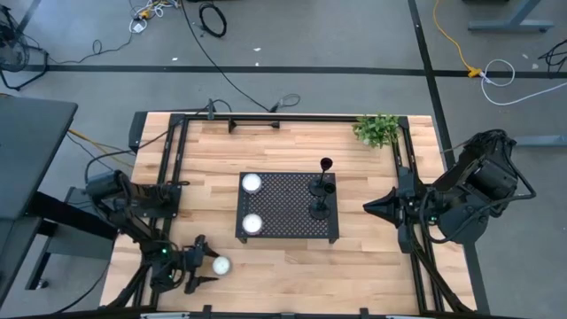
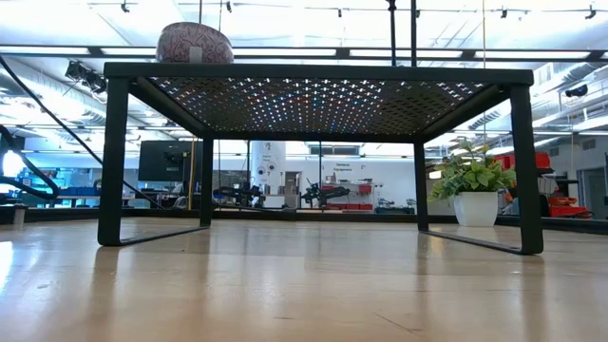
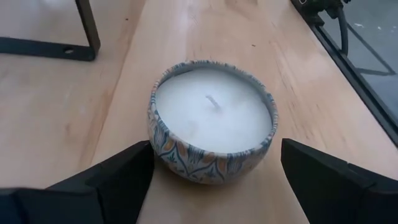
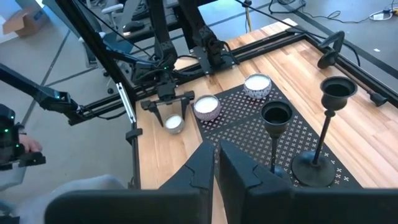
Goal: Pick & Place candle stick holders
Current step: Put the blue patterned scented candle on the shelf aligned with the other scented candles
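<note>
Candle stick holders (image 1: 322, 188) stood untouched on the tray (image 1: 288, 206); near the table's front-left corner, the left gripper (image 1: 205, 268), spread wide, straddled a candle tin (image 3: 212, 119) and should centre before squeezing; the right gripper (image 1: 370, 207), fingers together, waited by the right edge.

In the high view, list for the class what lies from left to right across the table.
Left gripper around a small candle → two candles on the black tray and → candle stick holders → plant → right gripper.

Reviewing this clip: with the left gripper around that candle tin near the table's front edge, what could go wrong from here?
The left gripper is open around the candle tin, which sits near the table's front edge; an off-centre close might nudge it outward. Carrying it to the tray could clip the rim. The candle stick holders crowd one end, so a wide swing may topple them.
</note>
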`<state>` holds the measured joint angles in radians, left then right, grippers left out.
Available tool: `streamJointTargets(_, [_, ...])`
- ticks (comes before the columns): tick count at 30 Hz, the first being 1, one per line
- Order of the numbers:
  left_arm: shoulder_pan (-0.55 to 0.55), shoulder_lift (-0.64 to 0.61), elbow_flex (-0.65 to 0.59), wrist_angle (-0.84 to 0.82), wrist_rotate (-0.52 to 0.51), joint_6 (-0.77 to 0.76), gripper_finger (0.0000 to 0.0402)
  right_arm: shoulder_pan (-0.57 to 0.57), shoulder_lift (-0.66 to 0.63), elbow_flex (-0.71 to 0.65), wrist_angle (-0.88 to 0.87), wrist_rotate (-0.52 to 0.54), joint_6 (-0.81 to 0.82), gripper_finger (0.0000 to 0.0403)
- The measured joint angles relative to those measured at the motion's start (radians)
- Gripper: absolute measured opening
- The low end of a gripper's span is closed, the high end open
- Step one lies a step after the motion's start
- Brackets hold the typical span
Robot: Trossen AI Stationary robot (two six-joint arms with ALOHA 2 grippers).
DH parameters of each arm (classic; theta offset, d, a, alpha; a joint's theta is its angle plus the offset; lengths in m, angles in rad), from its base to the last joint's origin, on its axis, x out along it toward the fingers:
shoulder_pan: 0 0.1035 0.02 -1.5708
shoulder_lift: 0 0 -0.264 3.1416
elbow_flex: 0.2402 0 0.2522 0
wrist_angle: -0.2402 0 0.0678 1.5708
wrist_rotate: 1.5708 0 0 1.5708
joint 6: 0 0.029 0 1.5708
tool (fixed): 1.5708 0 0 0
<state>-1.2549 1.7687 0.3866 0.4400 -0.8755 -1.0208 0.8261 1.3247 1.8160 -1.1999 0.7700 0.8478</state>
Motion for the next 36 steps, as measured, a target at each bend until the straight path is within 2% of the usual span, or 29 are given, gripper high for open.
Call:
streamJointTargets(10, [0.025,0.023,0.03,-0.005,-0.013,0.092,0.035,0.0,0.0,0.0,0.016,0.0,0.0,0.002])
streamJointTargets(29, [0.079,0.024,0.032,0.044,-0.055,0.107,0.035,0.0,0.0,0.0,0.02,0.0,0.0,0.002])
streamJointTargets(36, [0.123,0.089,0.032,0.176,-0.077,0.141,0.035,0.0,0.0,0.0,0.019,0.0,0.0,0.002])
